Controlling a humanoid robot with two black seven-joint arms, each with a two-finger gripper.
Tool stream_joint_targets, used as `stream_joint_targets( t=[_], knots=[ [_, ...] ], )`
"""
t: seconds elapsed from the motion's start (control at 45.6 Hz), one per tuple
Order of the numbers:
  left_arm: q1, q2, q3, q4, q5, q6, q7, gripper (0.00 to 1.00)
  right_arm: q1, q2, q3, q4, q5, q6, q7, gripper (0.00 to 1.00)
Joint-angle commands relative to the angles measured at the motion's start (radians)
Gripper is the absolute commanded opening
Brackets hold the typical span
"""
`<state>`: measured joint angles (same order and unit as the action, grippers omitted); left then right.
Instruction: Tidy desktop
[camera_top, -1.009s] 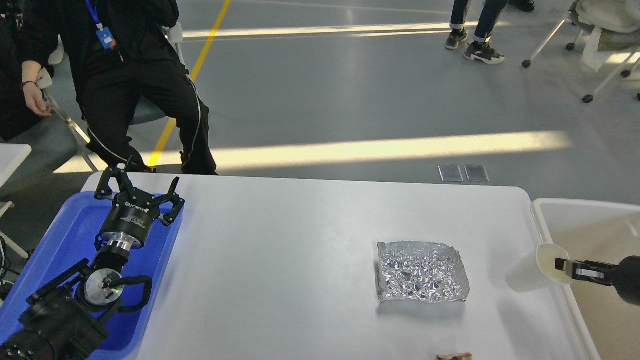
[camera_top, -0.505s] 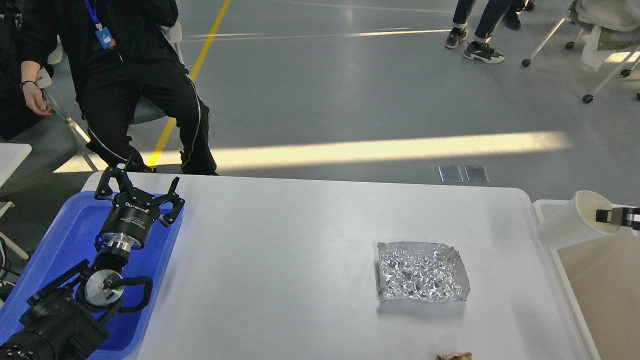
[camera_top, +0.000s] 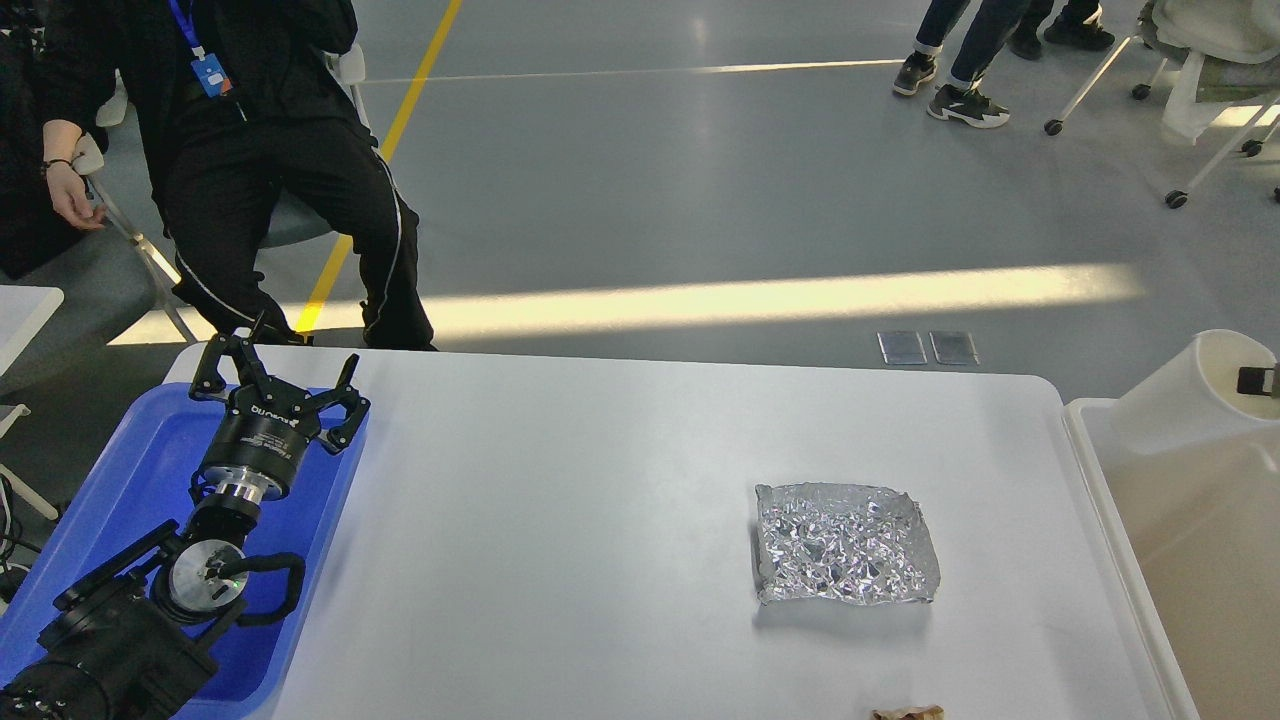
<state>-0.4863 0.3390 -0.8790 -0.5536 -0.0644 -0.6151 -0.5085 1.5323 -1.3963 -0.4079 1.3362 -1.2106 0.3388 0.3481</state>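
The white desktop (camera_top: 560, 520) fills the lower view. A crumpled square of silver foil (camera_top: 845, 543) lies flat on its right half. A brown scrap (camera_top: 907, 713) shows at the bottom edge. My left gripper (camera_top: 275, 378) is open and empty, held over the blue tray (camera_top: 110, 480) at the left. My right gripper (camera_top: 1258, 380) is at the right edge of the view, shut on the rim of a white paper cup (camera_top: 1185, 390). It holds the cup tilted above the far end of the cream-white bin (camera_top: 1105, 520).
The bin stands off the table's right edge. A seated person in black (camera_top: 260, 170) is just behind the table's far left corner. Another person's legs (camera_top: 960, 60) and chairs on castors stand on the grey floor beyond.
My right gripper has lifted the paper cup off the desktop's right edge and carried it up and to the right over the bin. The left arm has not moved.
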Motion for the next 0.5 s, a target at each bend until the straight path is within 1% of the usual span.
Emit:
stream_joint_targets(
  t=[0.0, 0.154, 0.219, 0.241, 0.285, 0.395, 0.483],
  knots=[
    [0.0, 0.0, 0.0, 0.0, -0.002, 0.0, 0.001, 1.0, 0.006, -0.02, 0.003, -0.002, 0.003, 0.002, -0.001, 0.0],
    [0.0, 0.0, 0.0, 0.0, 0.0, 0.0, -0.001, 1.0, -0.006, -0.043, 0.0, -0.009, 0.011, -0.009, -0.001, 0.0],
    [0.0, 0.0, 0.0, 0.0, -0.002, 0.0, -0.001, 1.0, -0.024, -0.066, -0.002, -0.022, 0.016, -0.04, -0.001, 0.0],
    [0.0, 0.0, 0.0, 0.001, 0.0, 0.0, 0.001, 1.0, -0.047, -0.07, -0.006, -0.029, 0.041, -0.061, -0.001, 0.0],
    [0.0, 0.0, 0.0, 0.0, 0.0, 0.0, -0.001, 1.0, -0.069, -0.072, -0.008, -0.04, 0.081, -0.067, -0.001, 0.0],
    [0.0, 0.0, 0.0, 0.0, 0.0, 0.0, 0.001, 1.0, -0.116, -0.075, -0.003, -0.08, 0.17, -0.069, -0.001, 0.0],
    [0.0, 0.0, 0.0, 0.001, -0.002, 0.0, 0.001, 1.0, -0.133, -0.076, -0.005, -0.141, 0.201, -0.069, 0.002, 0.0]
  ],
)
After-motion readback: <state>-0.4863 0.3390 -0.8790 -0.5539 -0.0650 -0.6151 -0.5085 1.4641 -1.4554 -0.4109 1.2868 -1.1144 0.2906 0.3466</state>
